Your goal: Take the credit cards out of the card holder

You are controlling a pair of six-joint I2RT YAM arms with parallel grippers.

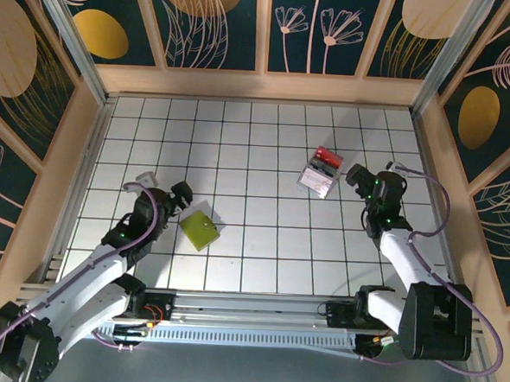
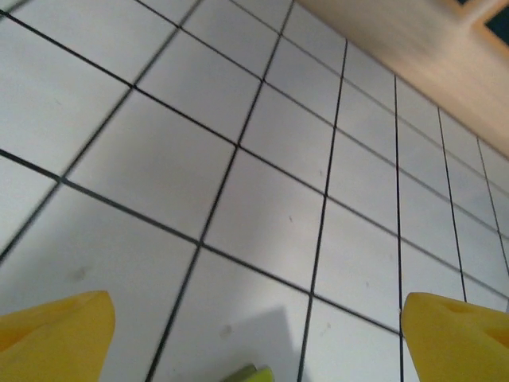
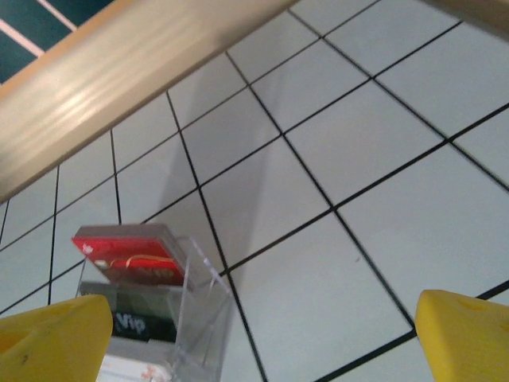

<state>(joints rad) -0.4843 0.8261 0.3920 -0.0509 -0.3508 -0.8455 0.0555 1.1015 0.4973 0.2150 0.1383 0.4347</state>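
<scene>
Top external view: our left fingers (image 1: pixel 182 193) and right fingers (image 1: pixel 357 174) stood wide; we judged the shut card holder (image 1: pixel 201 229) needed opening.

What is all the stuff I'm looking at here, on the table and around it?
card holder: one, yellow-green, lying closed on the table just ahead of the left arm
clear stand: one, see-through plastic, right of centre, beside the right arm's tip
cards: at least three (red, dark, white), stacked in the clear stand
table: one, white tiles with black grid lines
wooden frame: one, pale wood, around the table, with dark floral panels above
arms: two, white and black, left and right, at the near edge
left end effector: one, yellow fingertips, open
right end effector: one, yellow fingertips, open
</scene>
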